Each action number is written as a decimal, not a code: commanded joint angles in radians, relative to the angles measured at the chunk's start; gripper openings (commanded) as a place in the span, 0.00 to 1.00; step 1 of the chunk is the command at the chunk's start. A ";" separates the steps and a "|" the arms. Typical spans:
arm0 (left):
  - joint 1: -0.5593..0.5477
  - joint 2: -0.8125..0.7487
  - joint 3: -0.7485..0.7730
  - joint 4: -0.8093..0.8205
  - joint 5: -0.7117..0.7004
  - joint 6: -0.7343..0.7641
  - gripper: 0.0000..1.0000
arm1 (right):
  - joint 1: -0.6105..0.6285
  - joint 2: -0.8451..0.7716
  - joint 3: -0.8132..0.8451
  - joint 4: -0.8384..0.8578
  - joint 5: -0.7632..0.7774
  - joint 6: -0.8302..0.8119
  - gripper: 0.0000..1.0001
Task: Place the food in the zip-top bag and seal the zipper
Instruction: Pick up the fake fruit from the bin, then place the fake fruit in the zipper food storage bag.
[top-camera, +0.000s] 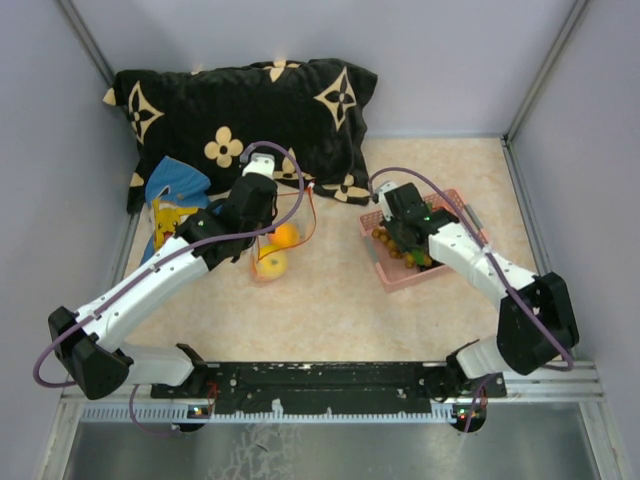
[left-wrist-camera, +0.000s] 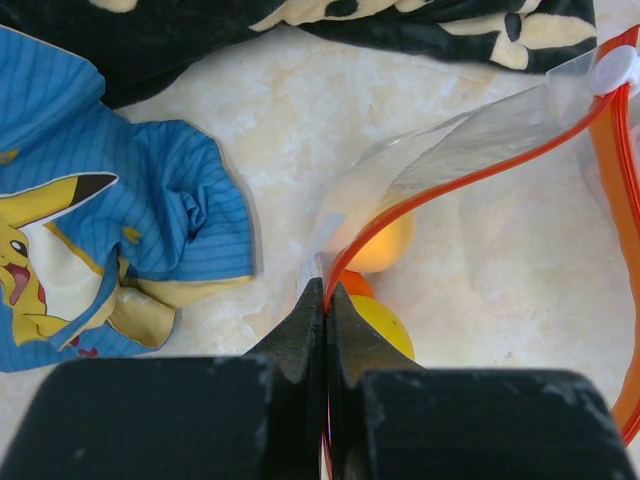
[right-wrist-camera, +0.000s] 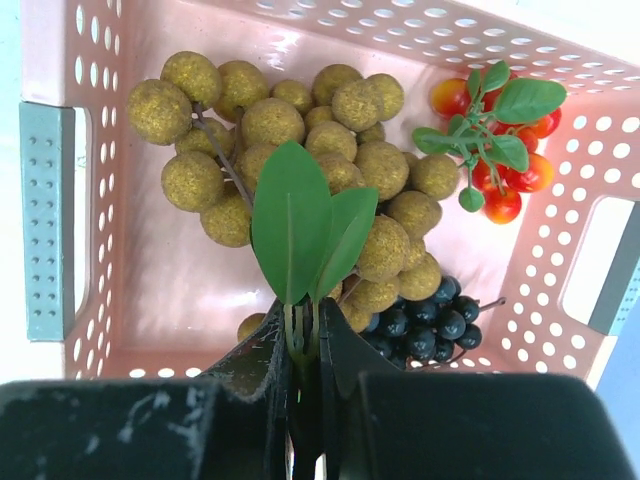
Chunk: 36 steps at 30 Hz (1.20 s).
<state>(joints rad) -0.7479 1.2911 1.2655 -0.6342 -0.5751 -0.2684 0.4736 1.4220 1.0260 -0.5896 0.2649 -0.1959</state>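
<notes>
My right pincer (right-wrist-camera: 303, 322) grips the leaf stem (right-wrist-camera: 294, 312) of the tan ball cluster (right-wrist-camera: 270, 120) in the pink basket (right-wrist-camera: 150, 290): light, likely dangling, so the stem suits. My left pincer (left-wrist-camera: 326, 292) pinches the zipper (left-wrist-camera: 470, 177) of the floppy bag (left-wrist-camera: 460, 140).

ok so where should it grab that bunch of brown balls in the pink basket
By the thin stalks under the green leaves, coming down at a slant from above. The brown ball cluster is wide and lumpy, probably too broad to pinch, while the leaves lie on top, clear of the walls of the pink basket. The right end effector is shut there now.
</notes>
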 joint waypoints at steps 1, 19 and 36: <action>0.005 0.003 0.026 0.032 -0.005 0.007 0.00 | -0.007 -0.088 0.050 -0.007 0.004 -0.028 0.00; 0.015 0.005 0.025 0.035 0.052 -0.044 0.00 | -0.007 -0.287 0.257 -0.088 -0.128 0.250 0.00; 0.022 0.026 0.083 -0.001 0.071 -0.106 0.00 | 0.033 -0.387 0.181 0.328 -0.443 0.887 0.00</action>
<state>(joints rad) -0.7322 1.3102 1.2964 -0.6334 -0.5102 -0.3439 0.4835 1.0504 1.2098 -0.4358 -0.1081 0.5156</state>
